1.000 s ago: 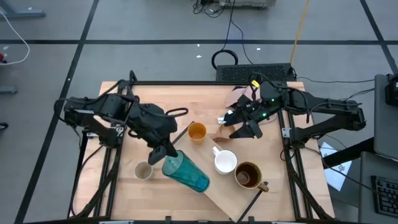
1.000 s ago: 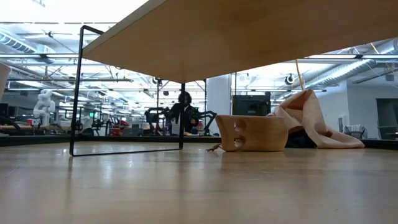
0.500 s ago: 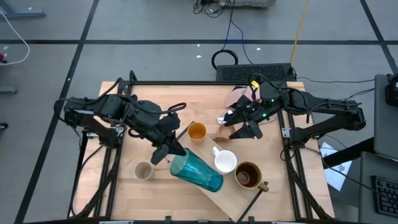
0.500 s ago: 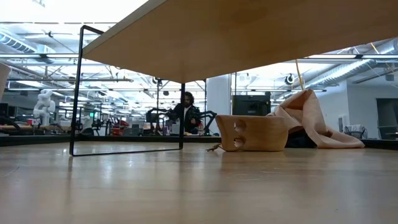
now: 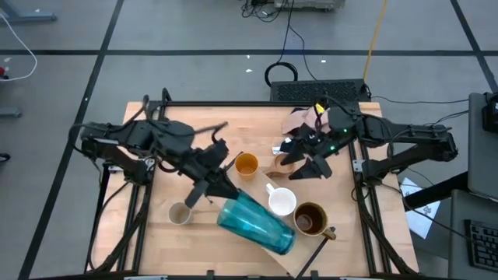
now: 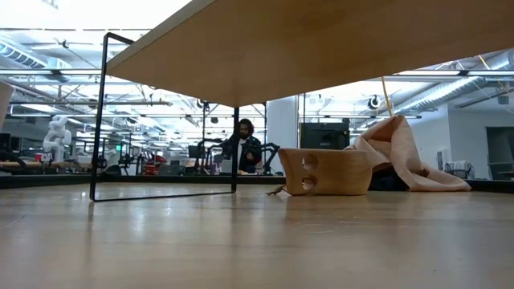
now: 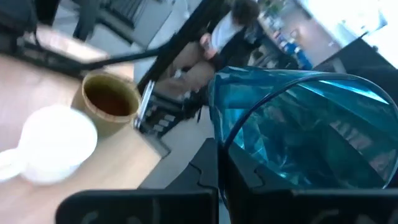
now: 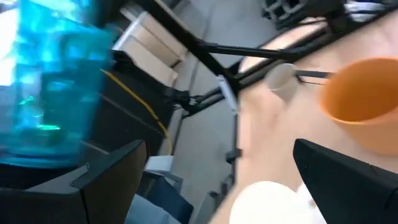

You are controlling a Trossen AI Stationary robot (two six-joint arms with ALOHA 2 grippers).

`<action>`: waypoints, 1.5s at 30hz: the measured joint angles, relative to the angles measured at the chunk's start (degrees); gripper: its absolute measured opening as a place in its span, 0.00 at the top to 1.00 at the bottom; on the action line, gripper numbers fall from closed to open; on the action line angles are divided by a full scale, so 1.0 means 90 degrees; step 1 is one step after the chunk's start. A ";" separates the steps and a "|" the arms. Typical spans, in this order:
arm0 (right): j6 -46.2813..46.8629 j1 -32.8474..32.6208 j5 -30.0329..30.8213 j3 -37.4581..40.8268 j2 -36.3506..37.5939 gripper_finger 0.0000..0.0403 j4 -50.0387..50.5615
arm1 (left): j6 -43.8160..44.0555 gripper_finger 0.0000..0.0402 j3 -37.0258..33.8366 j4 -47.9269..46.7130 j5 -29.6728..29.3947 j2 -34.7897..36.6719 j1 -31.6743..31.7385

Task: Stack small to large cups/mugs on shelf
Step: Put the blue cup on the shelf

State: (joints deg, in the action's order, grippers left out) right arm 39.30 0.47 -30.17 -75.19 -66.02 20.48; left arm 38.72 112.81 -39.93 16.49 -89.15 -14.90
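- High view: the left claw (image 5: 219, 187) is closed on the rim of the teal glazed cup (image 5: 257, 224), which is tipped far over on its side above the shelf (image 5: 272, 255), its mouth toward the claw and its base toward the near right.
- The left wrist view shows the same teal glazed cup (image 7: 298, 130) filling much of the right half of the picture, clamped between that arm's dark fingers (image 7: 249, 186).
- The right claw (image 5: 309, 168) hangs over the far right part of the surface (image 5: 194, 233) with its jaws spread wide and nothing between them; the tan handled cup (image 5: 281, 165) lies just beside it.
- The orange cup (image 5: 247, 165) stands upright near the middle of the surface, between the two arms.
- The white handled mug (image 5: 281, 201) stands on the shelf, its handle pointing toward the far side; the dark brown handled mug (image 5: 310, 219) stands just beside it to the right, also on the shelf.
- The beige-grey cup (image 5: 180, 213) stands on the bare surface to the near left, apart from the shelf.
- A pink cloth (image 5: 299, 122) lies bunched at the far right edge, behind the right arm.
- In the low view the tan handled cup (image 6: 324, 171) rests on the surface in front of the pink cloth (image 6: 401, 152), and a person (image 6: 243, 147) shows far off in the room.
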 joint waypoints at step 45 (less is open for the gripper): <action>-0.3255 -0.4799 0.8082 -0.1498 -0.0272 0.01 0.0571 | 0.0771 0.99 -0.0010 -0.0251 -0.0594 -0.0089 -0.0366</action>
State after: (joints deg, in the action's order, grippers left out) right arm 10.01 -42.72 42.57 -88.68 -68.46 25.62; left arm 45.66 112.73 -42.18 11.15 -89.95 -18.20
